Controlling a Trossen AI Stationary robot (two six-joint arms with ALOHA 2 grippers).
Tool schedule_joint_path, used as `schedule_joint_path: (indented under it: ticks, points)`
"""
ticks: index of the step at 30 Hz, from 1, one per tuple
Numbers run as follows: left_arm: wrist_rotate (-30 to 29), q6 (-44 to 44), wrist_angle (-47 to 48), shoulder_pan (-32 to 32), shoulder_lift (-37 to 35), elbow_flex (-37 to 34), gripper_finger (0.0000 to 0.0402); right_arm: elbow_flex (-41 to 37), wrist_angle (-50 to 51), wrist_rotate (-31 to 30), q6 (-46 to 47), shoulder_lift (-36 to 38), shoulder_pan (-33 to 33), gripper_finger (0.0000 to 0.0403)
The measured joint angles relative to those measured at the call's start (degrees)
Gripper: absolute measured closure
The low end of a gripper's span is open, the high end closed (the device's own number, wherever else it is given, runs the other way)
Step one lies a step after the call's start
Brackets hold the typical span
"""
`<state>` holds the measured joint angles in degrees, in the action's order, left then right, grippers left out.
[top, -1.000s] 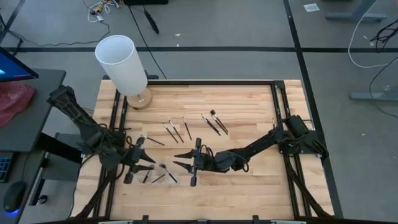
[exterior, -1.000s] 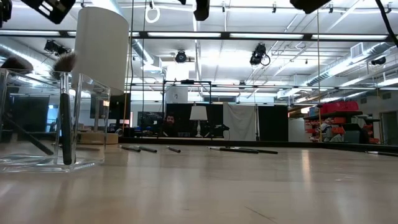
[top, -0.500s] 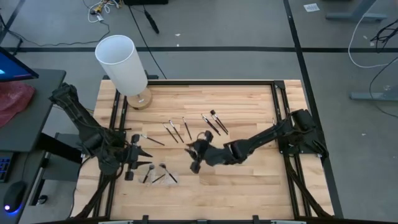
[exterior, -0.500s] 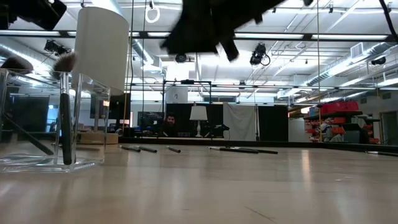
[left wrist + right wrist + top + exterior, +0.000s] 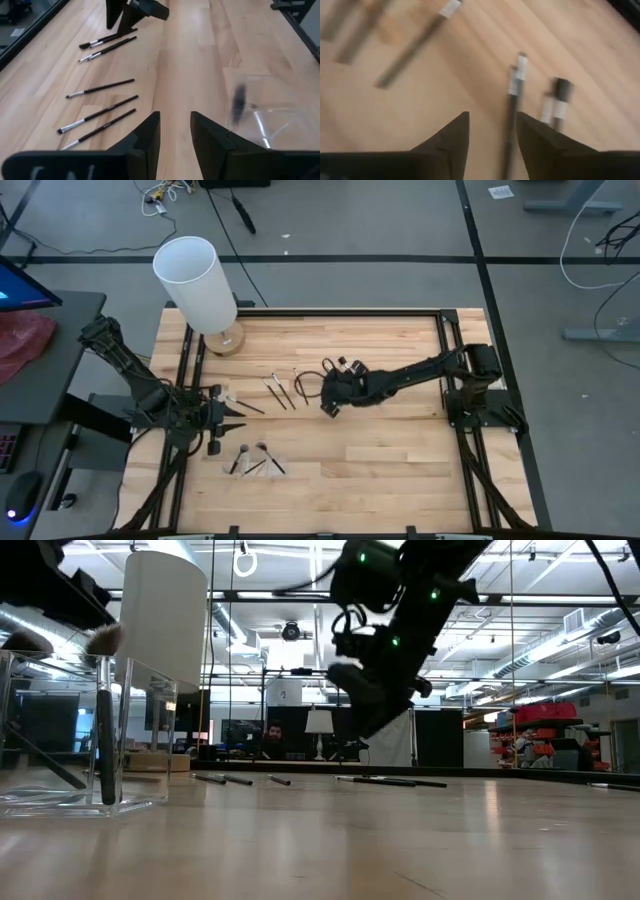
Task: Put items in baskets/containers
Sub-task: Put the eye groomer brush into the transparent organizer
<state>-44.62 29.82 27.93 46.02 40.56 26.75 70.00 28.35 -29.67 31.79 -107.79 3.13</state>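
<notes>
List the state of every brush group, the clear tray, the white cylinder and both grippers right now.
Clear tray: on the table, holding about three brushes.
Brushes in tray: leaning upright inside, heads up.
Brushes on table: lying flat, not in tray.
White cylinder: upright on its wooden base.
Right gripper: open, empty, above two brushes.
Left gripper: open, empty, beside the tray.

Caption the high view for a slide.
Right gripper open over loose brushes; left gripper waits beside the tray holding three.
</notes>
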Motion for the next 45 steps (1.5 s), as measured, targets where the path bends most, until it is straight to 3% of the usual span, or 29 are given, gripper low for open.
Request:
schedule_joint_path:
  ticks: [5, 10, 22, 29, 45]
  points:
    - [-0.12, -0.41, -4.37, -0.94, -3.19, -4.34, 0.0291, -1.97, 2.79, -1.47, -0.78, 0.0, -3.78, 0.0225]
    - [-0.09, -0.33, -4.91, -0.95, -3.48, -5.78, 0.0292, -8.27, -1.53, -0.25, 0.69, 0.22, -7.16, 0.023]
    - [0.08, -0.94, -5.67, -0.81, -3.49, -5.78, 0.0291, -25.74, -28.77, 0.7, 0.8, 11.87, -8.8, 0.0248]
    - [0.06, -0.96, -5.97, -0.85, -3.48, -5.78, 0.0291, -35.27, -46.13, 1.22, 2.27, 10.86, -9.7, 0.0259]
    - [-1.75, -2.14, -7.63, -0.85, -3.48, -5.78, 0.0291, -36.13, -49.77, 0.03, 0.29, 3.3, -9.76, 0.0299]
